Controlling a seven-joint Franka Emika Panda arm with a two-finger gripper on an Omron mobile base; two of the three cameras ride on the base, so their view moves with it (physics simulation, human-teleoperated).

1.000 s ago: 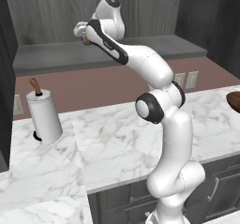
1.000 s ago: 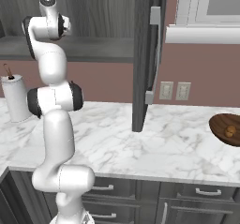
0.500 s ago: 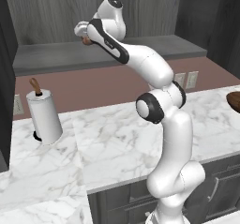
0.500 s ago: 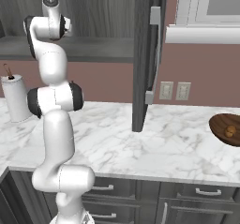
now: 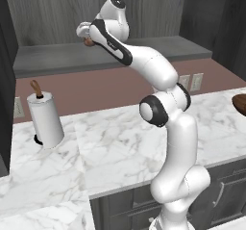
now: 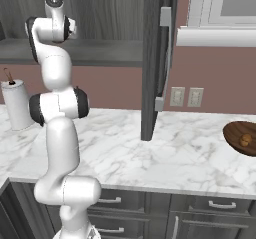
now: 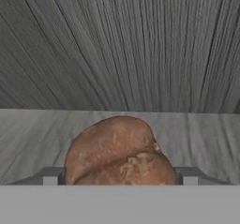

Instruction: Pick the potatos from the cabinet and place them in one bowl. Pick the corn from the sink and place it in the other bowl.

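A reddish-brown potato (image 7: 119,153) sits on the grey cabinet shelf (image 7: 206,134), between the fingertips (image 7: 50,177) of the gripper (image 7: 120,178), whose jaws flank it on both sides; actual contact is unclear.

we find no text, label, brand, number or sign that can be read in any of the views. we see only plain surfaces with wood grain or marble veining, bearing no lettering.

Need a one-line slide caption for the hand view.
Gripper fingertips flank a reddish-brown potato on the grey cabinet shelf, wood-grain back wall behind.
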